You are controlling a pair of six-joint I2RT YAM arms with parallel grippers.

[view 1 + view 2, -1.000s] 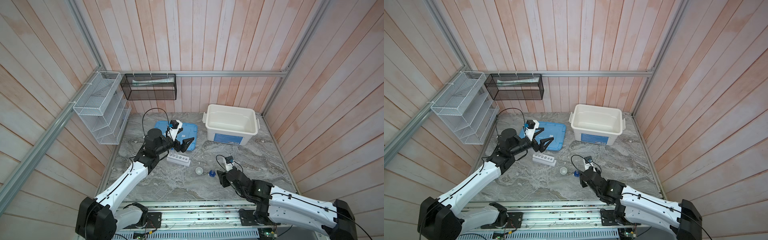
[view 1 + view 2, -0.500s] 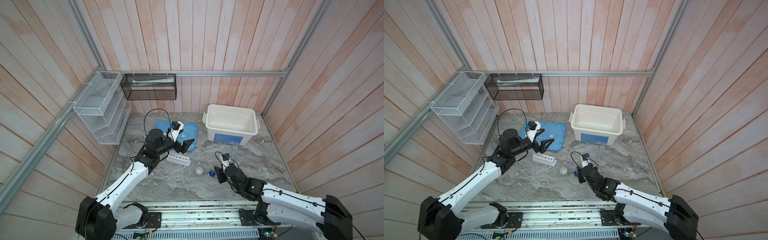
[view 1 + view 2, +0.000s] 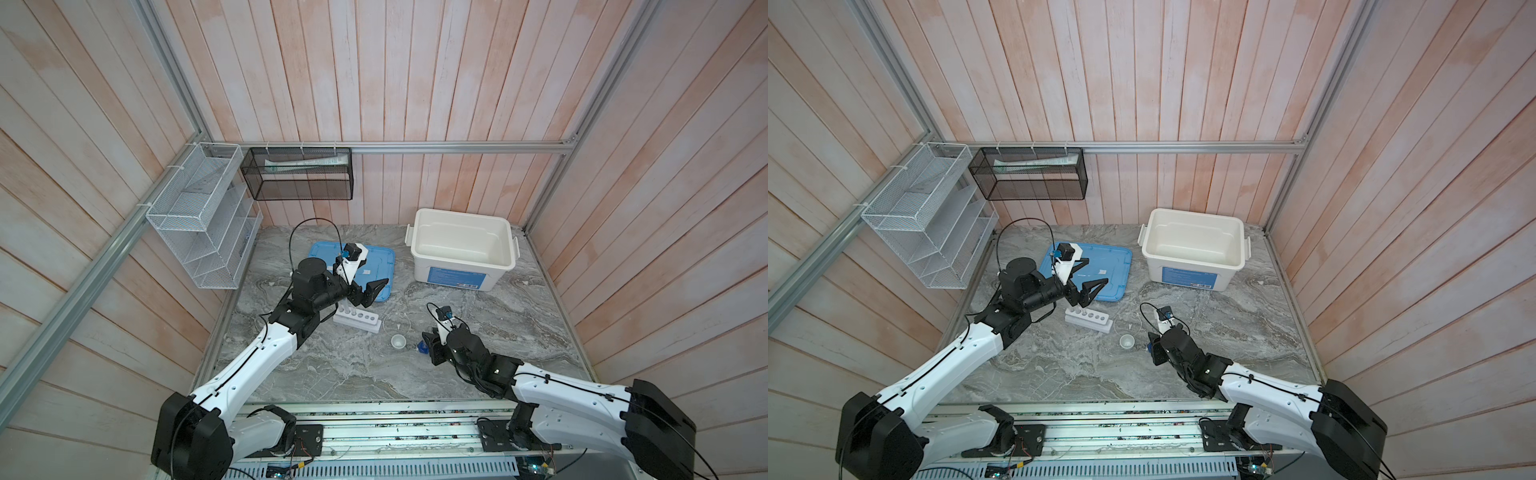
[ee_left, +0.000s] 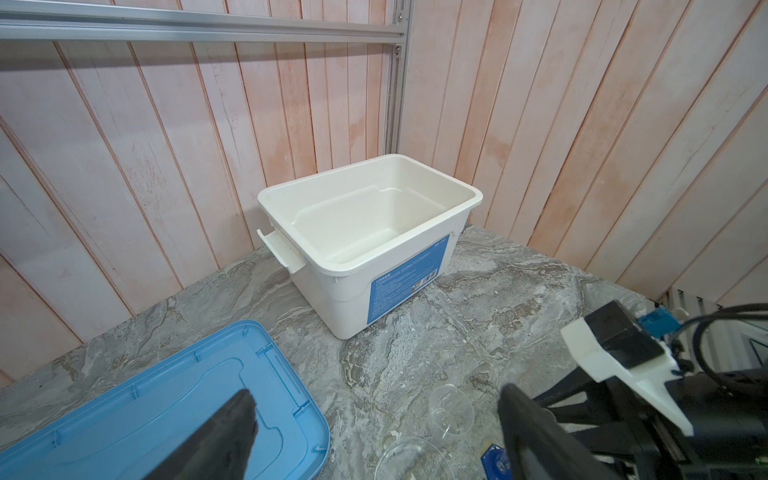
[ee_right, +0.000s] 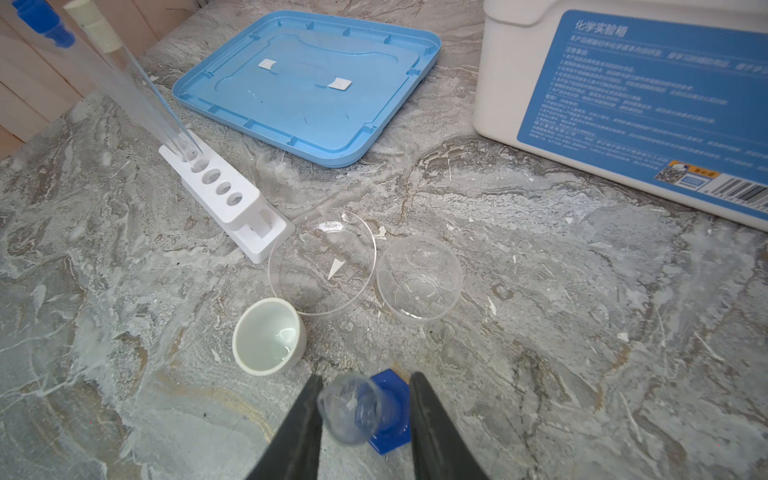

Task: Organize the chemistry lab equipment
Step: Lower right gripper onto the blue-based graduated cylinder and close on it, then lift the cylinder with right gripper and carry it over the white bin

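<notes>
The white bin's (image 5: 509,62) blue label (image 5: 644,95) is headed 化学实验箱; smaller print unreadable.

- Tabletop (image 3: 332,374): grey marble pattern with pale veins and brownish streaks
- Walls (image 3: 415,83): planks washed pink and white
- Frame rail (image 3: 415,147): silver
- Bin (image 5: 498,83): cream-white, blue label with white print, black barcode at the right edge of the right wrist view
- Lid (image 5: 307,104): light blue with two small white patches
- Rack (image 5: 245,212): white
- Test tubes (image 5: 139,91): clear, with blue and white caps, upper left of the right wrist view
- Small dish (image 5: 268,336): white
- Hexagonal piece (image 5: 395,419): dark blue base under a clear vessel
- Shallow dish (image 5: 322,262) and cup (image 5: 419,278): clear
- Mesh baskets: one white (image 3: 199,216), one black (image 3: 299,174)
- Left arm (image 3: 257,357) and right arm (image 3: 561,390): white shells, black joints
</notes>
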